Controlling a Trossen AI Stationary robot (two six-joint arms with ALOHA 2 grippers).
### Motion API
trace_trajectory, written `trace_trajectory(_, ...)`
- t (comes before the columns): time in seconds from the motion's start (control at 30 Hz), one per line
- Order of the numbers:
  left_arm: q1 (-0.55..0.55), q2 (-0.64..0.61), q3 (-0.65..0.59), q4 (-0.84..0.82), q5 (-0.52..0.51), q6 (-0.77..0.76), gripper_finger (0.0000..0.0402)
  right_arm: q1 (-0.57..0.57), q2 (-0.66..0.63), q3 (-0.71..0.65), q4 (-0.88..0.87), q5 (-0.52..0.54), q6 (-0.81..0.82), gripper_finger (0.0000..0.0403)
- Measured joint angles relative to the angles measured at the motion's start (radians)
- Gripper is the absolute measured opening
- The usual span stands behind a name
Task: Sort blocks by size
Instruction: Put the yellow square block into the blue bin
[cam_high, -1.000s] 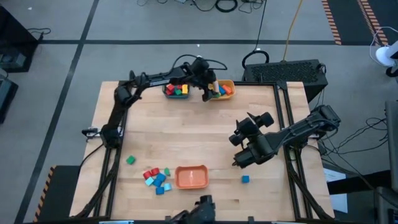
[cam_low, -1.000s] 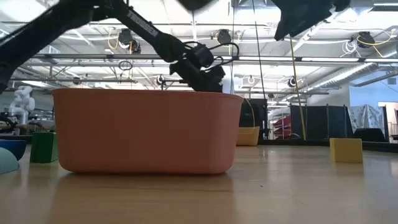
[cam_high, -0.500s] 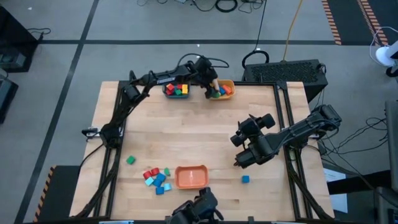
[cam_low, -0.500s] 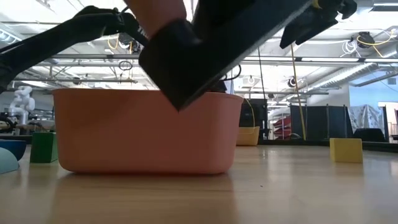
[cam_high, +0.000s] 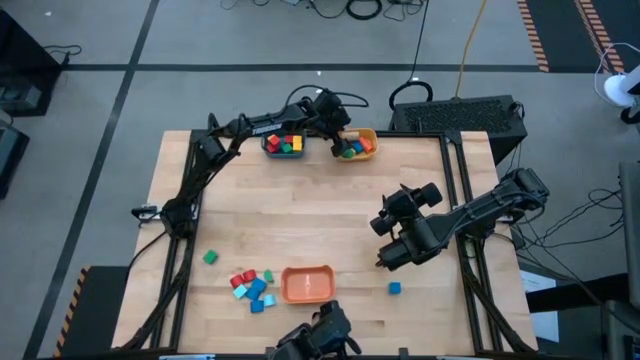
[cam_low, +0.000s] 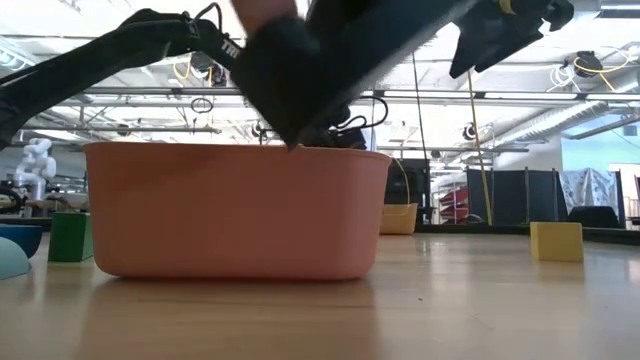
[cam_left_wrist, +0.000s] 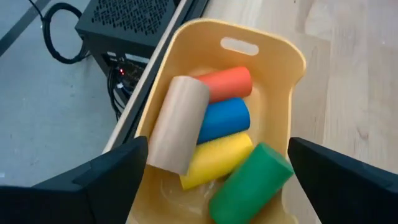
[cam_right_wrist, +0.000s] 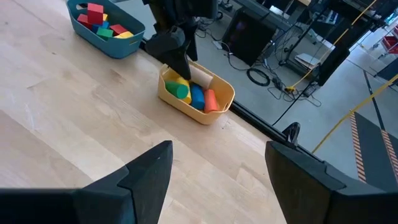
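Orange plastic comes first: the orange bowl (cam_high: 308, 284) sits empty at 6 o'clock on the surface (cam_high: 320, 215). A dark shape that was not there a second ago now hangs close before the low camera; what it is cannot be told. At 7 o'clock lies a loose cluster of small blocks (cam_high: 252, 285), red, blue and light blue, with a green cube (cam_high: 209, 257) beyond it at 8 o'clock and a blue cube (cam_high: 395, 288) apart at 5 o'clock. The right tool (cam_right_wrist: 211, 180) waits above 3 o'clock, fingers spread and holding nothing. At 12 o'clock, the teal bowl (cam_right_wrist: 121, 46) holds small cubes. Just beside it at 1 o'clock, the yellow bowl (cam_left_wrist: 292, 62) holds the long pieces. The left tool (cam_left_wrist: 217, 149) has lowered slightly from where it stood a second ago and hovers over this bowl, fingers wide apart and empty. The plain wood piece (cam_left_wrist: 179, 124) now lies inside, leaning on the orange-red piece (cam_left_wrist: 227, 84), blue piece (cam_left_wrist: 224, 119) and yellow piece (cam_left_wrist: 214, 158), with a green piece (cam_left_wrist: 249, 180) alongside. That drop looks finished, so the near blocks probably remain to sort. The right arm stands off at the right side.
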Motion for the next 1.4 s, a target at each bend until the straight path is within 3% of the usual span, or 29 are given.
trace_trajectory(0.5, -0.119, -0.198, -0.007, -0.19, 0.023, 0.125, 0.0385, 0.052, 0.001, 0.0, 0.133, -0.31, -0.163, 0.0242)
trace_trajectory(0.7, -0.176, -0.334, -0.093, -0.206, 0.039, 0.122, 0.0385, 0.093, 0.001, -0.065, 0.217, -0.442, -0.18, 0.0242)
trace_trajectory(0.87, -0.199, -0.496, -0.229, -0.156, 0.038, 0.092, 0.0386, 0.095, 0.0, -0.188, 0.383, -0.539, -0.238, 0.0242)
trace_trajectory(1.17, -0.273, -0.776, -0.616, 0.018, 0.017, 0.022, 0.0386, 0.085, -0.005, -0.393, 0.815, -0.713, -0.501, 0.0242)
trace_trajectory(1.4, -0.357, -0.901, -0.897, 0.263, -0.088, -0.031, 0.0386, 0.086, -0.005, -0.437, 0.836, -0.733, -0.51, 0.0242)
